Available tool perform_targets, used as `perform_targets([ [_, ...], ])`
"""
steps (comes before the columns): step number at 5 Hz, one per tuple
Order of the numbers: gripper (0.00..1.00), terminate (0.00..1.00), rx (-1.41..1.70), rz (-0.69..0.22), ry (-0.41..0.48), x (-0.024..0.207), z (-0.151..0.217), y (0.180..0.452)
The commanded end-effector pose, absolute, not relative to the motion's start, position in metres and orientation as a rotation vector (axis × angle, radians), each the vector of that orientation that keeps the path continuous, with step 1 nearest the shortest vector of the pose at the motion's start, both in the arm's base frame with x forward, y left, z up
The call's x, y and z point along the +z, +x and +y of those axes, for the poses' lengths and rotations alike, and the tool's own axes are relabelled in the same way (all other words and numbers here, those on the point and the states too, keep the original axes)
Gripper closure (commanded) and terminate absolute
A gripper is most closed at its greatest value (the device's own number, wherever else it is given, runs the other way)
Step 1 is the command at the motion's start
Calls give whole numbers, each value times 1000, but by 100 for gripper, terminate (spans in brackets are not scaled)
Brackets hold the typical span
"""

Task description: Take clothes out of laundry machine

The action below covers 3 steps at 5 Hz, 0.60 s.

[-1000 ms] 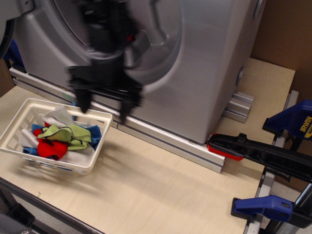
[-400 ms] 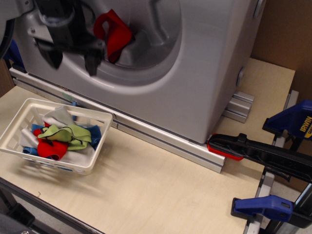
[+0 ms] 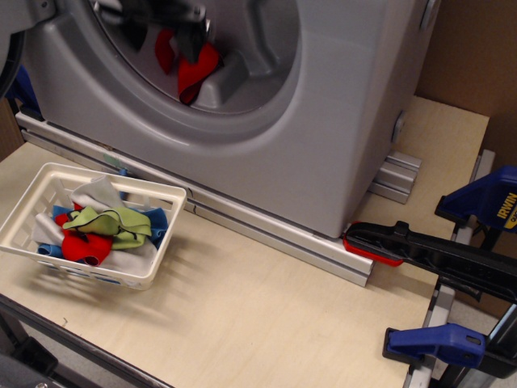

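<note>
The laundry machine (image 3: 347,121) is a large silver-grey box filling the upper half of the view, with its round porthole open. A piece of the clothes, a red cloth (image 3: 196,74), lies on a raised rib in the grey drum. My black gripper (image 3: 163,36) reaches into the drum from the top edge. Its jaws are open and its two dark fingers (image 3: 192,40) stand on either side of the cloth's upper part. Its upper body is cut off by the frame. I cannot tell whether it touches the cloth.
A white lattice basket (image 3: 31,202) sits on the wooden table at front left, holding red (image 3: 85,246), green, blue and white cloths. An aluminium rail (image 3: 275,238) runs along the machine's base. Black, red and blue clamps (image 3: 452,259) lie at the right edge.
My gripper has risen from just above the basket, past the porthole's lower rim, and into the drum. Its fingers now straddle the red cloth. The basket's contents have not moved.
</note>
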<state>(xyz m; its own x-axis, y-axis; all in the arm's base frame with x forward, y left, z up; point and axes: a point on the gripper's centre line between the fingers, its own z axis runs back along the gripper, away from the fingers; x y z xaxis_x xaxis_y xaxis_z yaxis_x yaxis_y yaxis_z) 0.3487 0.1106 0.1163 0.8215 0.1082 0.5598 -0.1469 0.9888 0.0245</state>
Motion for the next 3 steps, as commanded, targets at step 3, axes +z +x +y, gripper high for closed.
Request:
perform_targets([
  [3,0,0,148,-591,47,95,125,405],
])
